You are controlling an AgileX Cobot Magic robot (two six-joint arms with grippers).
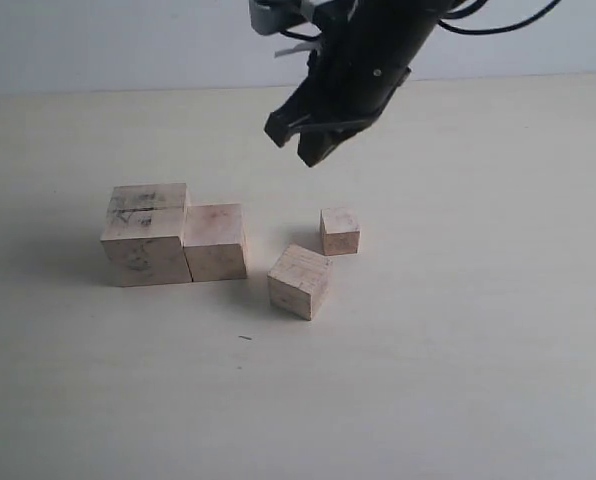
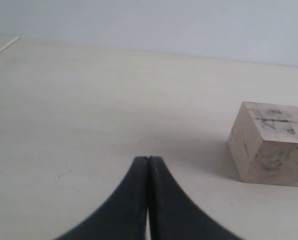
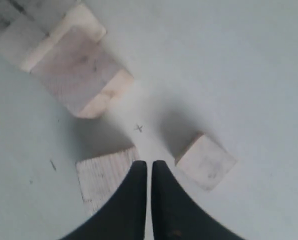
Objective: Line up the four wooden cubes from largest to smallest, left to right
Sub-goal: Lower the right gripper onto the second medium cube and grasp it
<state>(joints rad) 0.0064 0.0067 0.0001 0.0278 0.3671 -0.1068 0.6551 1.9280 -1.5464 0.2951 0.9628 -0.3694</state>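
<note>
The skewed centre cube (image 1: 299, 281) was judged light, rigid, best pinched across opposite faces. The left gripper (image 2: 148, 159) and right gripper (image 3: 149, 163) were both shut.

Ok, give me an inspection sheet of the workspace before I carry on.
Surface: pale table, with one small dark speck.
Job's things: largest cube and second cube side by side, touching; third cube apart from them, turned askew; smallest cube apart, just beyond the third.
Clutter: nothing seen.
Grippers: right gripper shut, empty, above the table over the two loose cubes; left gripper shut, empty, over the table, clear of the largest cube.
Cables: black cable looping off the right arm.
Surroundings: plain pale wall.
</note>
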